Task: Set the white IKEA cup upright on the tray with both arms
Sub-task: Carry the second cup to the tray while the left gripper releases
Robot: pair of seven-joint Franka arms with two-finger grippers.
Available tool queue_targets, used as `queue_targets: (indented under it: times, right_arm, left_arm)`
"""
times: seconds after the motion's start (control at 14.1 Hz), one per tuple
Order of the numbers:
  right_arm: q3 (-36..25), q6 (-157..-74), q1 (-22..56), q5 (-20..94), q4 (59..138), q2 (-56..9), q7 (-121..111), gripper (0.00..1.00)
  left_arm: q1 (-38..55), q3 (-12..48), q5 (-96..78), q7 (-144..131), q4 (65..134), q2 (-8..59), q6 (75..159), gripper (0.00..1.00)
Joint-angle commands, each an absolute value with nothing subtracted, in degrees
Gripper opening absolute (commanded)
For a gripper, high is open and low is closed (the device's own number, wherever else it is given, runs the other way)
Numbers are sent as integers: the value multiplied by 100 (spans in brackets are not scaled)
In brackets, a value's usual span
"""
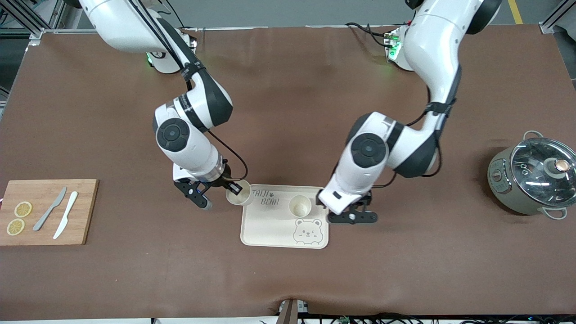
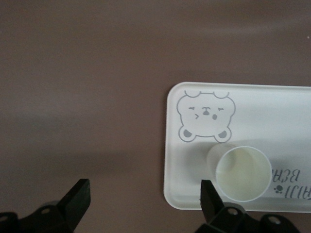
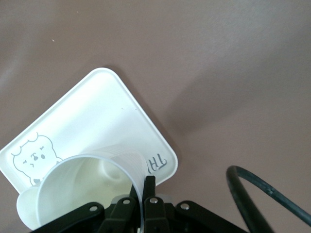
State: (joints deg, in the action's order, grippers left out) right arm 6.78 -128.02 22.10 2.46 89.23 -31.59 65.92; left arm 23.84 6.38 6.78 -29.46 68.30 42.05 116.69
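The cream tray (image 1: 270, 225) with "TAIJI BEAR" lettering and a bear face lies near the table's middle. One white cup (image 1: 300, 206) stands upright on it, mouth up. My right gripper (image 1: 233, 186) is shut on the rim of a second white cup (image 1: 239, 193), holding it tilted over the tray's corner toward the right arm's end. In the right wrist view the gripper (image 3: 144, 183) pinches the cup's wall (image 3: 92, 189) above the tray (image 3: 97, 111). My left gripper (image 1: 353, 218) is open and empty, high over the table beside the tray's edge. The left wrist view shows this gripper (image 2: 144, 194), the tray (image 2: 272, 111) and the upright cup (image 2: 242, 173).
A wooden cutting board (image 1: 85, 211) with two lemon slices (image 1: 19, 218) and two knives (image 1: 58, 213) lies toward the right arm's end. A grey pot with a glass lid (image 1: 533, 175) stands toward the left arm's end. Brown mat covers the table.
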Motion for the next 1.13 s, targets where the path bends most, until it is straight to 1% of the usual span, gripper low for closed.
queue_targets:
  times: [0.0, 0.35, 0.57, 0.78, 1.06]
  right_arm:
    - [598, -13050, 2373, -61, 8622, -3541, 7100, 0]
    - [589, -13174, 2522, -307, 8254, -4033, 7549, 0]
    - [580, -13324, 2557, -351, 8191, -4192, 7585, 0]
    - [580, -13517, 2575, -491, 8183, -4350, 7664, 0]
    - [580, -13641, 2593, -571, 8183, -4491, 7725, 0]
  left_arm:
    - [2101, 650, 571, -2506, 6943, 3842, 11330, 100]
    - [1531, 650, 571, -1821, 6952, 3630, 11049, 100]
    - [1135, 650, 563, -1320, 6970, 3516, 10838, 100]
    - [783, 650, 563, -968, 7259, 3200, 10802, 100]
    - [238, 659, 466, -318, 7935, 2550, 10802, 100]
